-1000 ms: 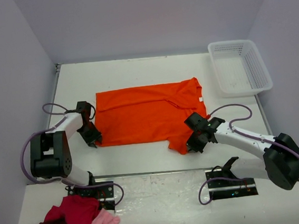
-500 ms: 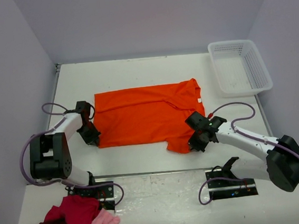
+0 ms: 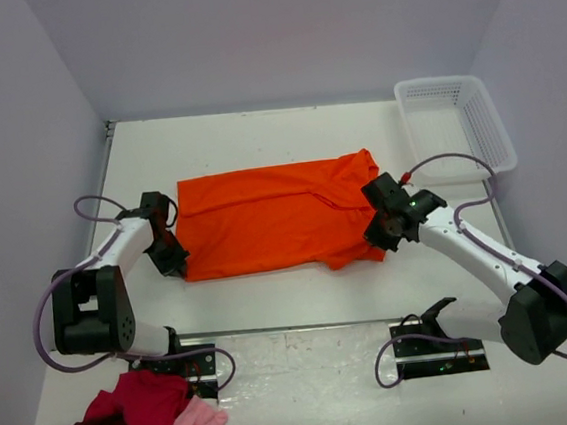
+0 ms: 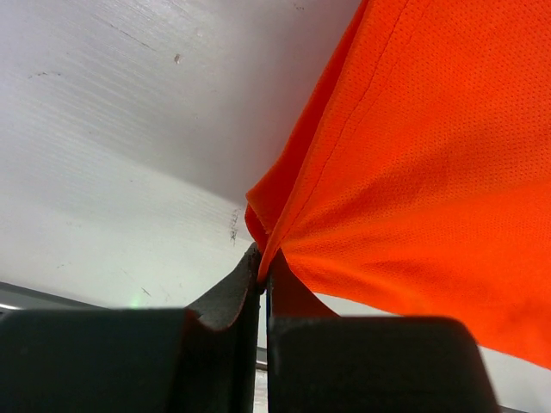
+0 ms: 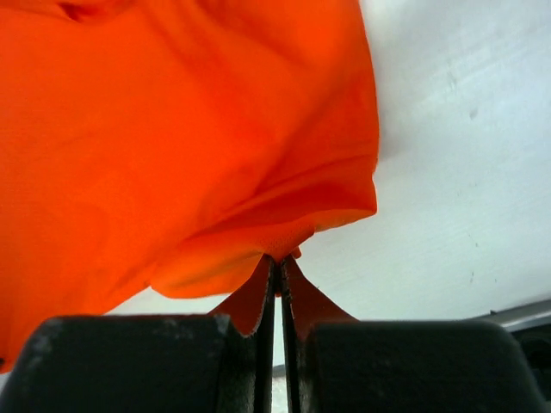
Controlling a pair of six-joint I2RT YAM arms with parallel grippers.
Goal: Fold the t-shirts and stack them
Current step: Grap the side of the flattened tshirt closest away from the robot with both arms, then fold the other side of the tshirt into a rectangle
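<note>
Pinching with left gripper (image 3: pixel 175 260) the t-shirt's (image 3: pixel 264 219) near-left corner, with right gripper (image 3: pixel 383 229) its right edge — cloth spread on white table (image 3: pixel 256 140), pale walls (image 3: pixel 276 32) around. Mesh basket (image 3: pixel 437 81) far right — clothes pile (image 3: pixel 133 418) near left.

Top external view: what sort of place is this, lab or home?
Probably a lab test cell: a bare white table boxed in by plain walls, the left gripper and right gripper both pinching the orange t-shirt, a white basket and a clothes pile staged at the edges.
</note>
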